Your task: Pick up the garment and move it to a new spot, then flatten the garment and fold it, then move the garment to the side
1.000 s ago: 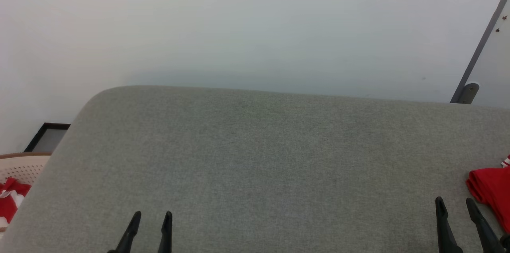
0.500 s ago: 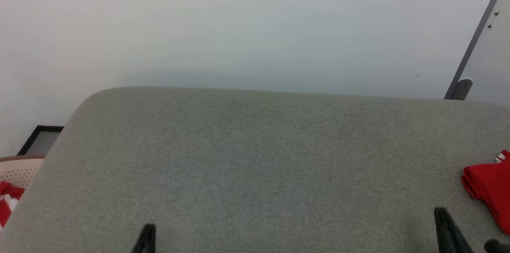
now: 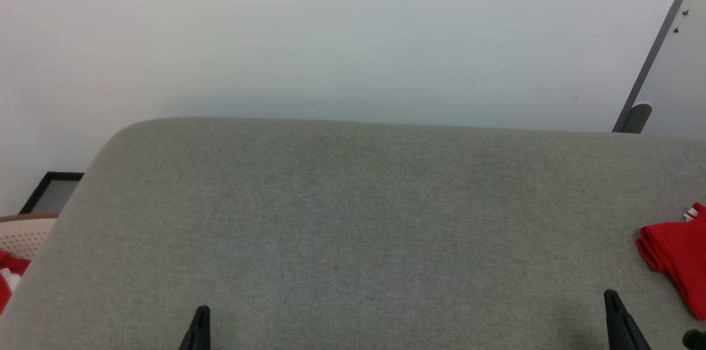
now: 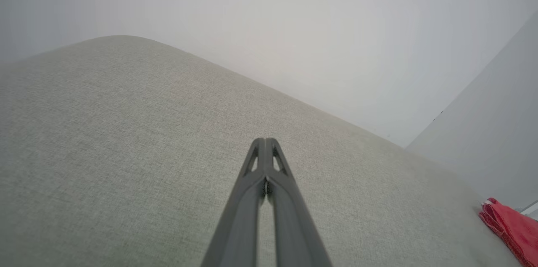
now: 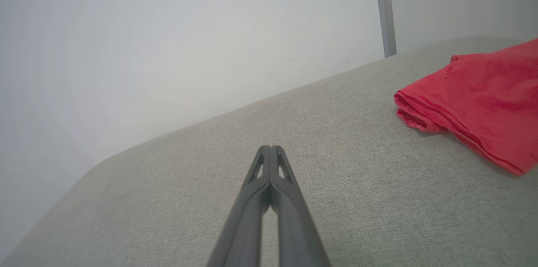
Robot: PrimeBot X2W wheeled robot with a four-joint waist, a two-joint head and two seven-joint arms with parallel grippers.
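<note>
The garment lies folded into a red bundle at the right edge of the grey fabric surface, a bit of striped trim showing at its far corner. Its lettering and white sleeves are hidden. In the right wrist view the garment rests to the right of and beyond my right gripper, which is shut and empty. My right gripper stands near the front edge, left of the bundle and apart from it. My left gripper is shut on nothing over bare fabric at the lower left. The garment sits far to its right.
A pale perforated basket holding red and white cloth stands off the surface's left side. A black-framed panel leans at the wall behind it. A grey post rises at the back right, beside the white wall.
Both grippers have gone from open to shut and sit lower in the head view. The camera has shifted slightly; the garment stays in place.
</note>
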